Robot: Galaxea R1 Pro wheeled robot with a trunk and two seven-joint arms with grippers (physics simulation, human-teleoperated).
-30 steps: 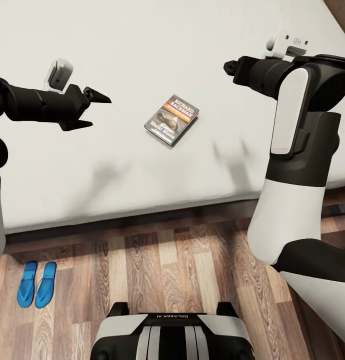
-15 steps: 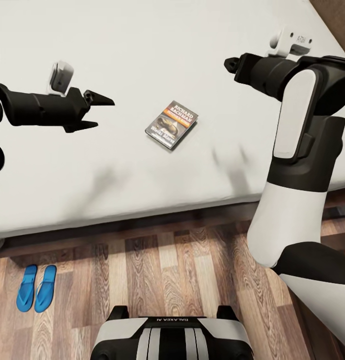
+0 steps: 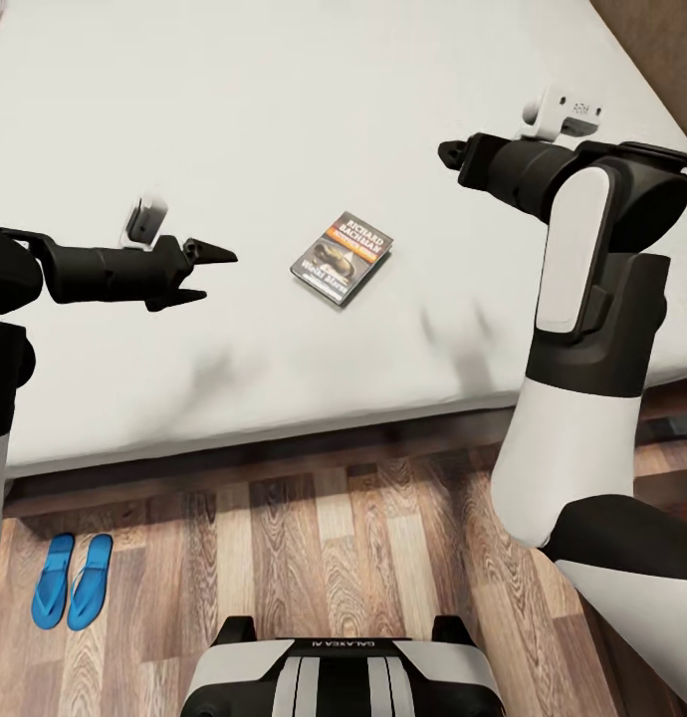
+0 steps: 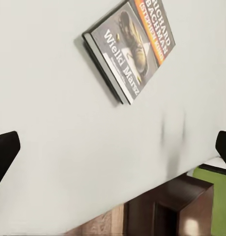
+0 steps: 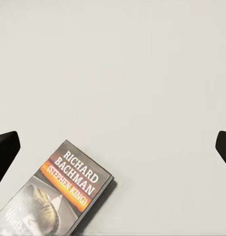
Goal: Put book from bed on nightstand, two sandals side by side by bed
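On the pale grey-white mattress of the low bed (image 3: 284, 100), near the middle & a little back from the front edge, lies the small dark-covered paperback book (image 3: 342, 257), flat, cover up, white "RICHARD BACHMAN" title & orange band legible. The black left gripper (image 3: 210, 273) hovers above the mattress beside the book w/ fingers spread apart, nothing in them; probably lined up for a reach at the book. The right gripper (image 3: 449, 152) hangs over the bed on the book's other side, fingertips wide apart in the right wrist view, also empty. Down on the brown wood-plank floor (image 3: 383, 538), the two bright blue plastic sandals (image 3: 73, 581) lie side by side near the bed frame, so that part looks done; the book isn't yet gripped.
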